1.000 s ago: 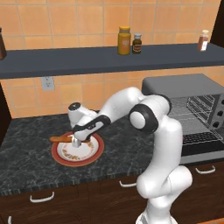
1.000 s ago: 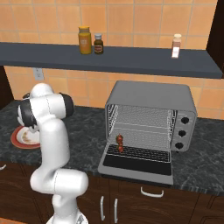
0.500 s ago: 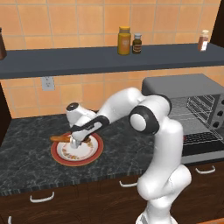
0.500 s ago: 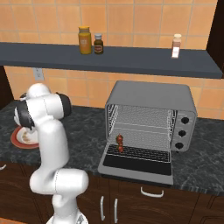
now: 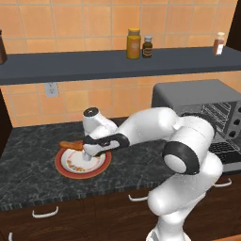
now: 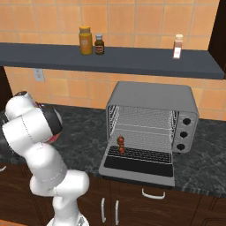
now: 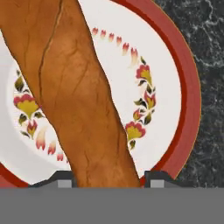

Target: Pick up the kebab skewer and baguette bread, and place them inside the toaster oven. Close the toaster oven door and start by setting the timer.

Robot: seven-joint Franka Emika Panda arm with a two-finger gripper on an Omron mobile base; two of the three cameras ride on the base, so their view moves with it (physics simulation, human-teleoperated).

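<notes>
Between the two dark fingertips of the gripper [image 7: 106, 178], the slim orange-brown baguette bread [image 7: 74, 92] runs up and away from the hand across the white plate with a red rim and a floral ring [image 7: 186, 100]. One fingertip rises on either side of the loaf, just beside its crust; whether they press on it cannot be told, so the hand's state is uncertain. From the left base view, the gripper [image 5: 87, 157] points down over the plate [image 5: 63, 168], and the far end of the baguette bread [image 5: 70, 145] projects past the hand to its left, above the plate's rim. Around the plate lies the black speckled stone counter [image 5: 28, 183].

Well apart from the hand, to its right, stands the boxy grey metal toaster oven [image 6: 152, 103] with wire racks inside. Its door, a dark glass panel in a grey frame [image 6: 137, 167], is dropped flat and open toward the camera. Near the front of the lower rack, at the left side of the cavity, sits the kebab skewer of small dark red-brown meat chunks [image 6: 120, 144]. Three dark round knobs [image 6: 183, 133] line the oven's right face.

Above the counter, a dark grey wall shelf [image 6: 110, 57] carries a yellow jar [image 6: 85, 40], a small dark bottle [image 6: 99, 44] just beside it, and a pale shaker [image 6: 178, 46] farther right.
</notes>
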